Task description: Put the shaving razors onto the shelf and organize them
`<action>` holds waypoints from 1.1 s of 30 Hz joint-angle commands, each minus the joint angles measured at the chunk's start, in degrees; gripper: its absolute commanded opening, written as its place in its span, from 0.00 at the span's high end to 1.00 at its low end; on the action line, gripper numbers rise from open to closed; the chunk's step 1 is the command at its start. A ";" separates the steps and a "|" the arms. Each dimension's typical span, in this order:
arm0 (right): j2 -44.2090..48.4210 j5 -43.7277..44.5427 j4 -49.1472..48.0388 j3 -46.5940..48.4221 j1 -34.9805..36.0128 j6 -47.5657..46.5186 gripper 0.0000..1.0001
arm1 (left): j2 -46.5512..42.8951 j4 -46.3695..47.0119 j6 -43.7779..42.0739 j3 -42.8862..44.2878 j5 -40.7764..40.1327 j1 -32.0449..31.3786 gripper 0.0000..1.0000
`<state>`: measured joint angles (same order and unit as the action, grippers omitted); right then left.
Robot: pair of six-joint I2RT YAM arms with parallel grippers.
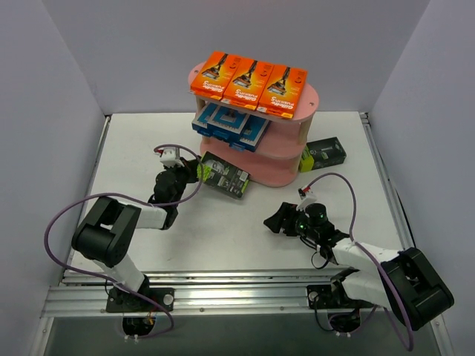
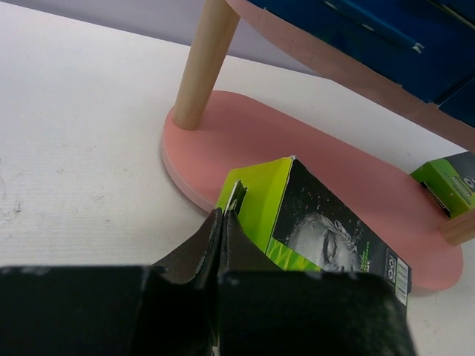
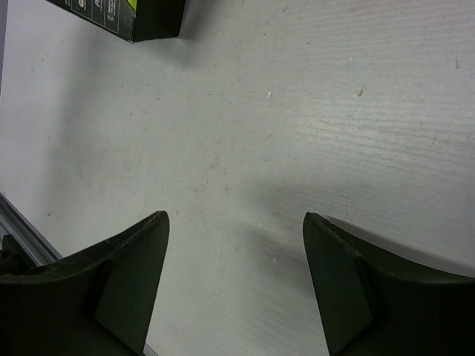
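The pink three-tier shelf point(image 1: 286, 169) stands at the back middle. Three orange razor packs point(image 1: 249, 83) lie side by side on its top board. Blue-and-white packs point(image 1: 230, 124) lie on the middle board. My left gripper point(image 1: 196, 172) is shut on the lime end flap of a black-and-lime pack point(image 1: 225, 176), at the bottom board's front left edge. In the left wrist view the pack point(image 2: 326, 230) is tilted, its far end over the table in front of the bottom board point(image 2: 349, 174). A second black-and-lime pack point(image 1: 323, 154) lies by the shelf's right end. My right gripper point(image 1: 276, 221) is open and empty over the table.
A pale wooden post point(image 2: 202, 70) rises from the bottom board's left end. The second black-and-lime pack point(image 2: 453, 185) shows at the board's far right. A corner of the held pack point(image 3: 137, 18) shows at the top left of the right wrist view. Grey walls enclose the table.
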<state>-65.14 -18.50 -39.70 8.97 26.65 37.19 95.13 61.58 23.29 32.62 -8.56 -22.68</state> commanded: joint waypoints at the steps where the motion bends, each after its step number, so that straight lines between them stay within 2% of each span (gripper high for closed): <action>1: -0.07 -0.57 -2.40 0.61 -0.20 -1.07 0.32 | 1.19 9.26 0.18 2.45 -0.50 1.05 0.98; 21: -2.00 -1.36 -2.66 1.22 -0.20 -1.42 0.32 | 8.84 19.89 5.27 3.42 -0.85 4.04 0.98; 33: -2.09 -1.45 -2.48 1.31 -0.20 -1.42 0.32 | 7.44 22.00 3.43 1.13 7.23 4.48 0.98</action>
<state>-67.02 -19.05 -40.38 8.97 26.65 36.75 104.71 70.30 27.68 33.65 -4.23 -18.41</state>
